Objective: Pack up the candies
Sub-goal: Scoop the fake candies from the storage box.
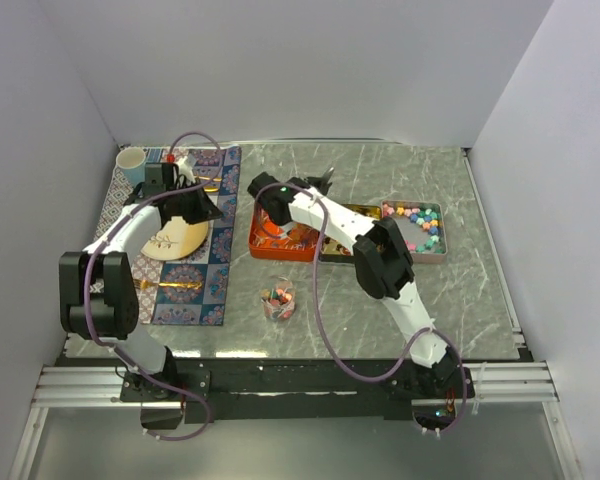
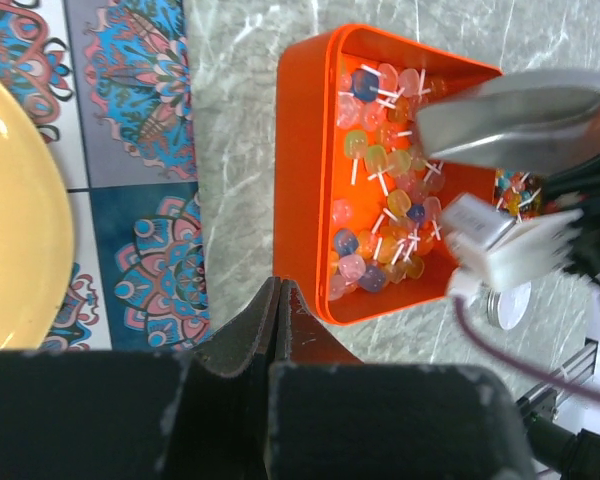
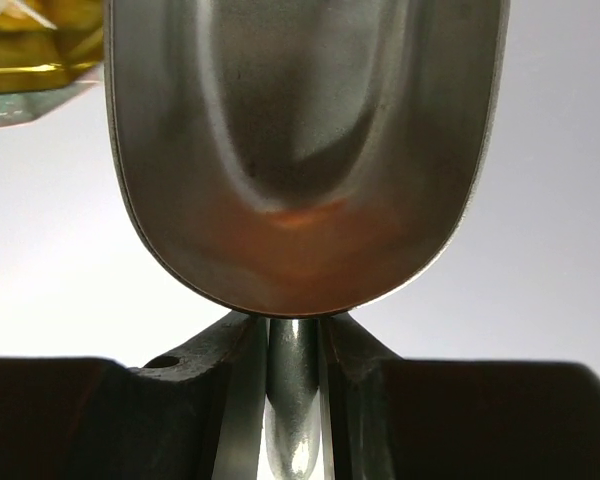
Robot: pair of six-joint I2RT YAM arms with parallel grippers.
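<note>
Lollipops fill an orange tray [image 1: 260, 240] at the table's middle. Ball candies [image 1: 417, 222] lie in a grey tray [image 1: 440, 255] on the right. A small glass cup [image 1: 278, 301] in front holds a few candies. My right gripper [image 3: 298, 335] is shut on the handle of a metal scoop [image 3: 305, 150], which hangs over the orange tray; the scoop also shows in the left wrist view [image 2: 510, 120]. No candy shows in its bowl. My left gripper [image 2: 278, 290] is shut and empty, beside the orange tray's [image 2: 305, 180] left wall.
A patterned placemat [image 1: 215, 285] on the left carries a yellow plate [image 1: 175, 240], gold cutlery [image 1: 175, 285] and a pale cup [image 1: 131, 163]. A gold-lined tray [image 1: 360, 212] sits between the orange and grey trays. White walls enclose the table.
</note>
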